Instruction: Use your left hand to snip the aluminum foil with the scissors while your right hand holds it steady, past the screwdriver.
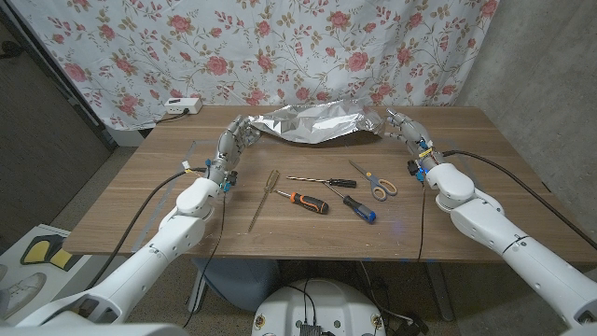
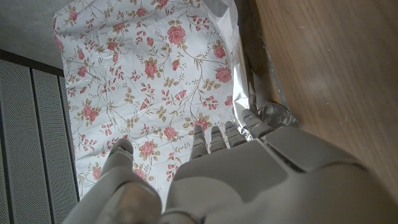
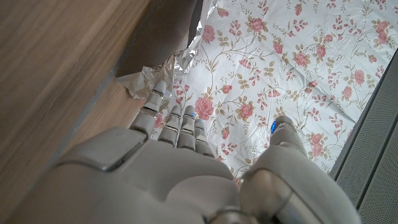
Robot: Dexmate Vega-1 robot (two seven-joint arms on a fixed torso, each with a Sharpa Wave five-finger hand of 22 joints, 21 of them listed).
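Between our hands: scissors (image 1: 374,181) lie flat on the table (image 1: 140,201), inboard of our right hand (image 1: 403,127), untouched; stiff, we judge, best taken by the orange loops.
Screwdrivers: orange-handled screwdriver (image 1: 302,200) and blue-handled screwdriver (image 1: 353,204) lie near the scissors.
Left hand: our left hand (image 1: 233,145) is spread, fingertips at the foil's edge; we cannot tell if it pinches.
Right hand: spread likewise; grip unclear.
Farthest, foil: aluminum foil (image 1: 312,122) spans both hands; light, crinkly, tears easily, we judge; hold its edges.

Rose-patterned floral curtain (image 1: 280,47) behind wooden table (image 1: 187,224), white power strip (image 1: 182,106), grey wall (image 1: 532,56) at right
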